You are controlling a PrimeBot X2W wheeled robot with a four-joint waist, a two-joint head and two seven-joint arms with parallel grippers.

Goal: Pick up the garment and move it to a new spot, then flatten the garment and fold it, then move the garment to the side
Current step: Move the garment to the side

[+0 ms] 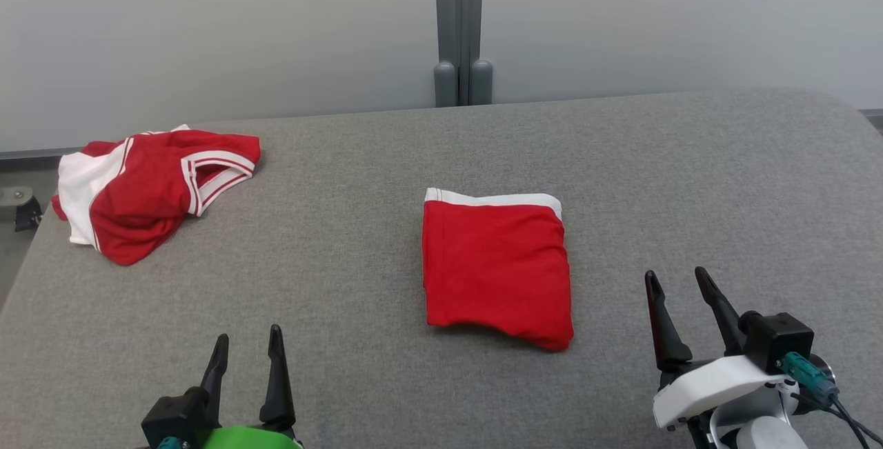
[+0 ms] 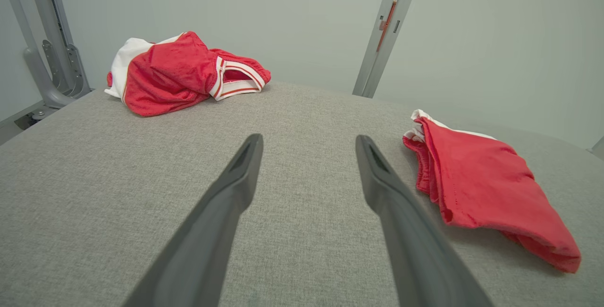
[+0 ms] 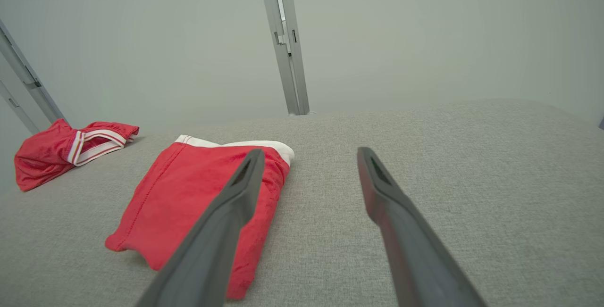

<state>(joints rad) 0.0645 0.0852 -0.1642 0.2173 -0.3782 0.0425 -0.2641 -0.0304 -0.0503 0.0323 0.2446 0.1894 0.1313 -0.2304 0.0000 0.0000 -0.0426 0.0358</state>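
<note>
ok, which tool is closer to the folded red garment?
Right. The right tool sits open just right of the folded red garment. The left tool, also open, is further off, beyond its near-left corner. Neither touches it.

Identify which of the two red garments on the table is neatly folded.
The plain red garment mid-table, white band along its far edge, lies as a flat rectangle. The striped red-and-white garment at far left is a crumpled heap.

I have bare grey tabletop (image 1: 331, 242) between the folded red shorts (image 1: 497, 270) and the crumpled jersey (image 1: 152, 187). The right side lies open too.
</note>
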